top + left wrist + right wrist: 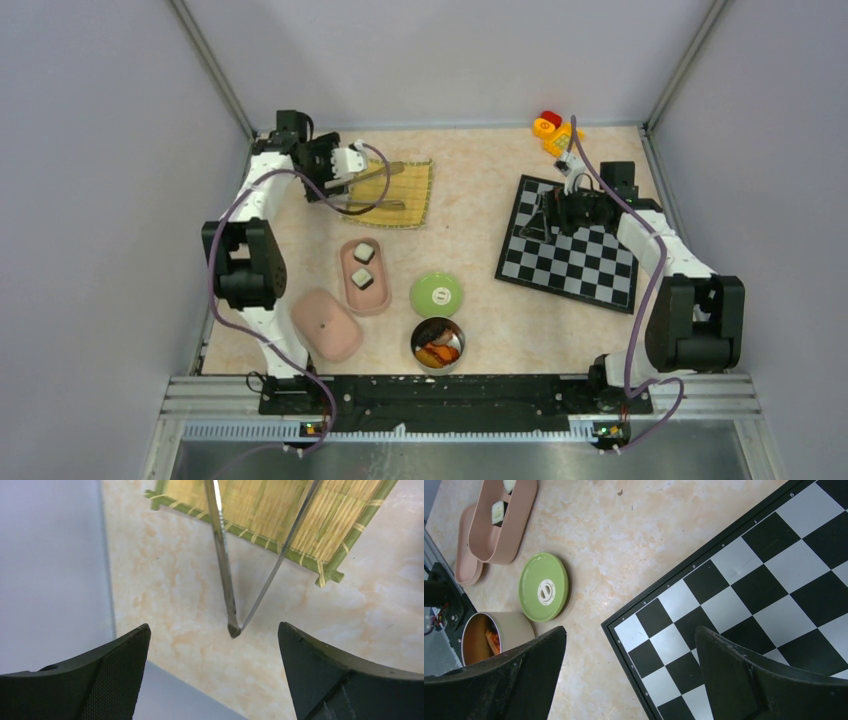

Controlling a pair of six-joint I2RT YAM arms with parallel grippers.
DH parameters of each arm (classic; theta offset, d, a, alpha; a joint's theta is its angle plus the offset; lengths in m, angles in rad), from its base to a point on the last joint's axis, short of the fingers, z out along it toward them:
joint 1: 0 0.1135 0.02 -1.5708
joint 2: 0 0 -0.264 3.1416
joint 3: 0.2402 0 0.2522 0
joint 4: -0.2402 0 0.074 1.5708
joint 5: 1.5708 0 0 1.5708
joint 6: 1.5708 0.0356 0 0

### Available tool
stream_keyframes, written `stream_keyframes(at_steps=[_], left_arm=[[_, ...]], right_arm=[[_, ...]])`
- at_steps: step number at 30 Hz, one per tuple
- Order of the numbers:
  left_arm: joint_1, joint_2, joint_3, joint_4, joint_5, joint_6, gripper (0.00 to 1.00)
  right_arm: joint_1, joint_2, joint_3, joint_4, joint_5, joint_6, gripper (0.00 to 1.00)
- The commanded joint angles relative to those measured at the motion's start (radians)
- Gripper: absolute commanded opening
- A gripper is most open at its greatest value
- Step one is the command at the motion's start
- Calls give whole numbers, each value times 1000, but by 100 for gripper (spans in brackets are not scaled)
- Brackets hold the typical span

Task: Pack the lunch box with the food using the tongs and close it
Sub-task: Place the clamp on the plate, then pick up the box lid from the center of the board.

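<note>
The silver tongs (224, 565) lie across the yellow bamboo mat (270, 510), their joined end sticking out over the table towards my left gripper (213, 627). That gripper is open and empty, its fingertips just short of the joined end. From above, the left gripper (338, 175) is at the mat's left edge by the tongs (385, 172). The pink lunch box (350, 285) holds two sushi rolls (364, 252). More food (438, 350) sits in a round tin (416, 340). My right gripper (630, 630) hangs open over the chessboard's corner.
The pink lunch box lid (326, 323) lies to the left of the box. A green round lid (436, 294) rests beside the tin. A chessboard (570, 250) covers the right side, and red-yellow toy blocks (553, 130) stand at the back right.
</note>
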Motion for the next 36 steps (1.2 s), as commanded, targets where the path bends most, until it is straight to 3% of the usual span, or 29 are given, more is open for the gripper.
stream_keyframes(at_steps=[1, 5, 12, 19, 22, 25, 28, 32, 36], left_arm=[[34, -164, -16, -92, 82, -101, 99], [79, -301, -156, -207, 152, -59, 99], [175, -682, -603, -266, 183, 150, 99], [196, -930, -853, -408, 133, 326, 92], [196, -1007, -958, -367, 97, 349, 91], [196, -1015, -998, -308, 107, 300, 92], [196, -942, -943, -266, 175, 179, 92], [196, -787, -842, -189, 207, 15, 84], [196, -649, -794, -104, 134, -109, 73]], right_arm=[[-8, -37, 9, 26, -34, -23, 98], [-8, -56, 7, 30, -46, -18, 98], [-8, -78, 5, 38, -70, -6, 98], [-8, -85, 6, 38, -83, -3, 98], [-8, -86, 5, 41, -85, 0, 98], [-8, -87, 4, 40, -86, 1, 98], [-8, -87, 2, 42, -87, 2, 98], [-8, -85, 2, 44, -82, 2, 98], [-8, -85, 0, 45, -75, 0, 98]])
